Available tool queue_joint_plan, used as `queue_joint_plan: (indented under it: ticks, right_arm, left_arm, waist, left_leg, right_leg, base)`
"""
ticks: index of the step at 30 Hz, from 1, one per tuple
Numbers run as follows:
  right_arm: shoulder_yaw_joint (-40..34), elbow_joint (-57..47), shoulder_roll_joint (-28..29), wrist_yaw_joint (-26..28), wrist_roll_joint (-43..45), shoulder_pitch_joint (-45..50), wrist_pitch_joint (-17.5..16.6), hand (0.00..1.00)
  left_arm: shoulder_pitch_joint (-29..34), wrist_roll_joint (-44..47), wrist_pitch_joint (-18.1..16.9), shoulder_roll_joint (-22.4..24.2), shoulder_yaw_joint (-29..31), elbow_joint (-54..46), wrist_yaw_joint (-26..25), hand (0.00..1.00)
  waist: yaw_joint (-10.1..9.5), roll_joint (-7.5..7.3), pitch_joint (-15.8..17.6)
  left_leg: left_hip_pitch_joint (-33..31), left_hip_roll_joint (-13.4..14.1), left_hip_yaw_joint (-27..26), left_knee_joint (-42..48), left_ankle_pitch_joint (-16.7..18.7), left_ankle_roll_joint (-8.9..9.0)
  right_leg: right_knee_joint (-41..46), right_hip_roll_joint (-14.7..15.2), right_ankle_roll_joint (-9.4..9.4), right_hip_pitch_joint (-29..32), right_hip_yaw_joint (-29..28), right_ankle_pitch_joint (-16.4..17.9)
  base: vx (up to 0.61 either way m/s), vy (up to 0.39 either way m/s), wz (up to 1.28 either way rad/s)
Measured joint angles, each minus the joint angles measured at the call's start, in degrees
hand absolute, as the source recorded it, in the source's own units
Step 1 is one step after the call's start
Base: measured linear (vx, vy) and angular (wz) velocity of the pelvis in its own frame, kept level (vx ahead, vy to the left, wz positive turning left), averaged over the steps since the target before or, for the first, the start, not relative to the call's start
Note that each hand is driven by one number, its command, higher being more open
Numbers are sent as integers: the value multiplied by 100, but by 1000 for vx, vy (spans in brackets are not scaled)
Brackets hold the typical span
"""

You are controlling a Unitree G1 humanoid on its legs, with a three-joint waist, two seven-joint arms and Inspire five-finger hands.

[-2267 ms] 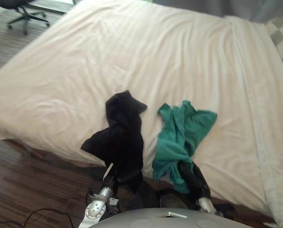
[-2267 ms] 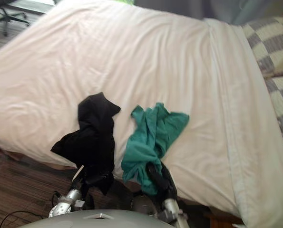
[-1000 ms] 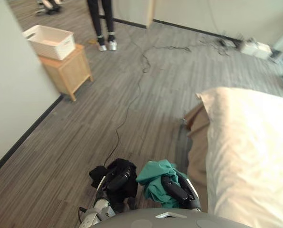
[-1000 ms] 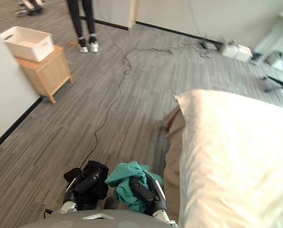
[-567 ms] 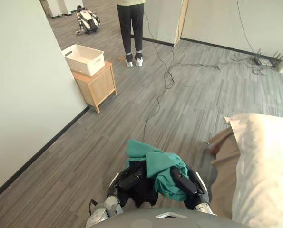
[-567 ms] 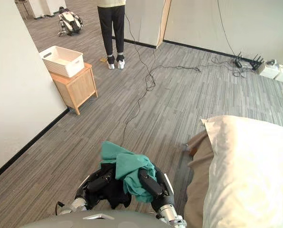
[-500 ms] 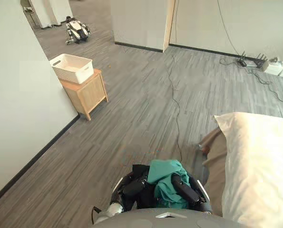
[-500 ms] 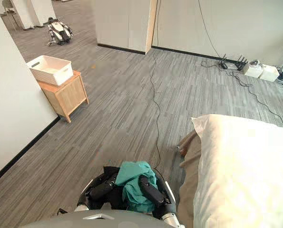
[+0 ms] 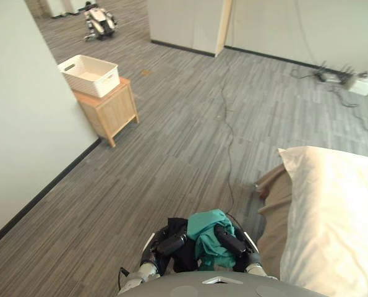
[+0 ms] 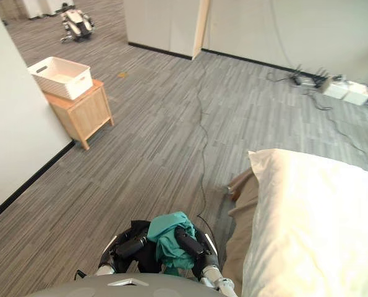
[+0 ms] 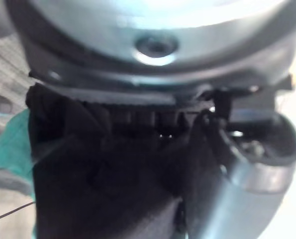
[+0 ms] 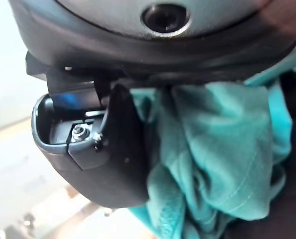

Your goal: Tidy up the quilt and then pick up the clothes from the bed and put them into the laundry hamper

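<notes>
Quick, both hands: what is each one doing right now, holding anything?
Left hand: closed on the black garment.
Right hand: closed on the green garment.

I see my right hand (image 12: pixel 110 159) clutching the bunched teal garment (image 12: pixel 222 149), its thumb pressed against the folds.

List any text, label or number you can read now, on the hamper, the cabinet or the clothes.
No readable text anywhere.
White hamper, wooden cabinet: no label shows.
Green garment in the right robot hand, black garment in the left robot hand: no print or tag shows.
Boxes by the far wall: too small to read.
</notes>
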State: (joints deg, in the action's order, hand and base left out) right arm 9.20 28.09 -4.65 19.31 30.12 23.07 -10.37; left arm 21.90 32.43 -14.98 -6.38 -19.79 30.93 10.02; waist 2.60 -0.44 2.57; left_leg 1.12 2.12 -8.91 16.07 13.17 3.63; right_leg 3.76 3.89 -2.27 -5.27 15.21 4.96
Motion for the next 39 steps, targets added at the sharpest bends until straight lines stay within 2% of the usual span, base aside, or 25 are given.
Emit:
queue_joint_plan:
  ticks: [1, 3, 4, 6, 8, 12, 14, 15, 17, 19, 21, 22, 24, 25, 27, 29, 30, 31, 32, 33, 35, 36, 37, 38, 39]
  right_arm:
    - [-34, 45, -14, -6, -11, -77, -1, 0]
    - [-171, 73, -147, -120, -69, -454, -2, 0]
    - [-179, 83, -201, -169, -72, -577, -2, 0]
    - [-302, 95, -293, -273, -255, -743, -5, 0]
    - [-422, 107, -337, -348, -373, -913, 2, 0]
    - [-467, 147, -183, -471, -730, -1036, 119, 0]
    - [-463, 365, -258, -482, -740, -1062, 150, 0]
    - [-465, 563, -231, -544, -741, -1116, 169, 0]
    - [-405, 613, -219, -589, -803, -1135, 204, 0]
    - [-367, 612, -128, -628, -945, -1142, 209, 0]
    - [-259, 618, 64, -743, -946, -1134, 217, 0]
    - [-231, 617, 92, -744, -945, -1129, 217, 0]
    - [-242, 582, 65, -779, -939, -1110, 217, 0]
    - [-241, 558, 56, -809, -936, -1092, 217, 0]
    - [-275, 345, 28, -914, -906, -985, 235, 0]
    - [-318, 177, 27, -955, -854, -947, 219, 0]
    - [-318, 156, 40, -955, -821, -945, 219, 0]
    - [-307, 140, 79, -952, -755, -931, 220, 0]
    - [-309, 137, 115, -953, -715, -924, 219, 0]
    - [-312, 133, 185, -955, -718, -908, 222, 0]
    - [-327, 17, 263, -958, -717, -777, 223, 0]
    - [-364, -73, 174, -971, -729, -797, 260, 0]
    - [-431, -183, 73, -975, -721, -861, 261, 0]
    - [-492, -181, 94, -982, -725, -954, 263, 0]
    - [-622, -181, 87, -980, -726, -1065, 267, 0]
  left_arm:
    - [-37, -63, -111, -10, 21, -20, -55, 0]
    - [-251, -152, -311, 44, 293, -222, -296, 0]
    - [-292, -158, -316, 60, 380, -214, -367, 0]
    - [-319, -207, -300, 40, 464, -209, -567, 0]
    - [-342, -280, -246, 29, 621, -193, -771, 0]
    - [-429, -253, -168, -89, 1021, -21, -944, 0]
    - [-307, -262, -71, -2, 994, 114, -914, 0]
    - [-298, -288, -57, 29, 1048, 187, -899, 0]
    - [-224, -385, -12, 97, 1144, 252, -822, 0]
    - [-181, -429, 16, 93, 1140, 293, -799, 0]
    - [-205, -890, 11, -3, 1125, 294, -760, 0]
    - [-206, -1136, 12, -82, 1022, 282, -761, 0]
    - [-236, -1330, 36, -200, 696, 153, -780, 0]
    - [-240, -1385, 48, -222, 583, 68, -802, 0]
    - [-393, -1510, 144, -273, 242, -137, -820, 0]
    - [-611, -1510, 199, -266, 30, -203, -827, 0]
    - [-673, -1504, 211, -266, 14, -222, -823, 0]
    - [-685, -1482, 213, -283, 19, -227, -827, 0]
    - [-668, -1472, 215, -309, 34, -226, -840, 0]
    - [-600, -1453, 238, -390, 58, -223, -869, 0]
    - [-458, -1388, 262, -495, 67, -218, -870, 0]
    - [-412, -1263, 304, -355, 93, -92, -879, 0]
    - [-334, -1251, 318, -208, 88, 13, -867, 0]
    - [-339, -1255, 318, -164, 91, 45, -864, 0]
    - [-306, -1264, 317, -83, 107, 72, -854, 0]
  waist:
    - [-30, 12, 50]
    - [-93, 178, 566]
    - [-134, 179, 710]
    - [-245, 316, 778]
    - [-265, 404, 792]
    - [-415, 173, 965]
    - [-454, 351, 846]
    - [-542, 303, 785]
    - [-632, 275, 659]
    - [-616, 256, 586]
    - [-591, 105, 617]
    - [-540, 55, 651]
    - [-408, 85, 667]
    - [-344, 96, 674]
    - [-159, 145, 751]
    - [-46, 219, 839]
    - [-65, 223, 885]
    - [-95, 178, 899]
    - [-94, 137, 903]
    - [-84, 42, 931]
    - [-13, -79, 799]
    - [14, 109, 730]
    - [31, 446, 613]
    - [35, 496, 648]
    - [51, 545, 679]
  left_leg:
    - [-234, 29, -83, 400, 6, 8]
    - [-1048, 375, -288, 2207, -102, 62]
    - [-1227, 494, -428, 2598, -95, 77]
    - [-1258, 559, -564, 2385, -20, 36]
    - [-1078, 545, -694, 1654, -27, -76]
    - [-1247, 625, -1137, 2044, 136, -59]
    - [-1205, 619, -1123, 1497, 120, -684]
    - [-1161, 488, -1170, 1470, 239, -742]
    - [-1165, 336, -1252, 1434, 426, -852]
    - [-1136, 198, -1284, 1366, 536, -995]
    - [-685, -71, -1257, 990, 545, -982]
    - [-365, -200, -1254, 685, 496, -971]
    - [-43, -285, -1136, 361, 395, -1011]
    - [27, -297, -1068, 293, 383, -1000]
    - [346, -320, -776, 112, 371, -956]
    - [683, -175, -498, -12, 444, -758]
    - [844, -93, -461, -30, 507, -622]
    - [1035, 2, -436, -43, 623, -416]
    - [1150, 31, -432, -48, 684, -309]
    - [1408, 94, -422, -55, 836, -63]
    - [1586, 194, -418, -46, 1185, 75]
    - [1666, 491, -443, -30, 1359, 272]
    - [1544, 839, -465, 227, 1299, 375]
    - [1331, 989, -430, 646, 1166, 390]
    - [839, 1202, -252, 1761, 660, 252]
  right_leg:
    - [11, 16, 41, 0, 60, 28]
    - [39, -25, 93, -296, 408, 57]
    - [59, -31, 129, -415, 497, 80]
    - [210, -19, 197, -468, 560, 171]
    - [254, -4, 83, -494, 596, 298]
    - [-148, 62, -23, -994, 854, 215]
    - [-141, 4, -160, -1056, 870, 374]
    - [7, 157, -229, -1046, 838, 502]
    - [514, 366, -406, -834, 790, 732]
    - [1964, 646, -712, -283, 469, 1015]
    - [4745, 993, -1179, 661, 38, 716]
    - [5609, 1123, -895, 986, 121, 806]
    - [5910, 1162, -526, 1499, 286, 1025]
    - [5845, 1164, -448, 1661, 335, 1081]
    - [5064, 1166, -248, 2071, 446, 1211]
    - [3450, 1070, -281, 2138, 608, 1124]
    - [2725, 1015, -285, 2132, 628, 872]
    - [1877, 971, -269, 2121, 623, 360]
    - [1618, 957, -266, 2127, 614, 122]
    - [1427, 960, -216, 2148, 471, -274]
    - [1700, 972, 34, 2302, 315, -409]
    - [2220, 782, 227, 2536, 378, -436]
    - [2400, 477, 321, 2658, 479, -91]
    - [2470, 371, 438, 2686, 485, 13]
    - [2457, 172, 574, 2607, 474, 164]
  base:
    - [-20, -78, 65]
    - [34, -40, 77]
    - [37, 0, 59]
    - [30, 65, 28]
    - [63, 126, 22]
    - [80, 120, 33]
    - [93, 140, 27]
    - [206, 241, 5]
    - [247, 208, -2]
    - [254, 104, 10]
    - [349, 46, 8]
    - [285, 10, 2]
    - [240, 0, 25]
    - [336, -44, 63]
    - [348, -81, 79]
    - [371, -153, 71]
    - [354, -204, 42]
    - [275, -183, 26]
    - [372, -289, 19]
    - [406, -373, 20]
    - [483, -487, 23]
    - [602, -537, -5]
    - [620, -543, -24]
    - [537, -481, -42]
    - [516, -525, -45]
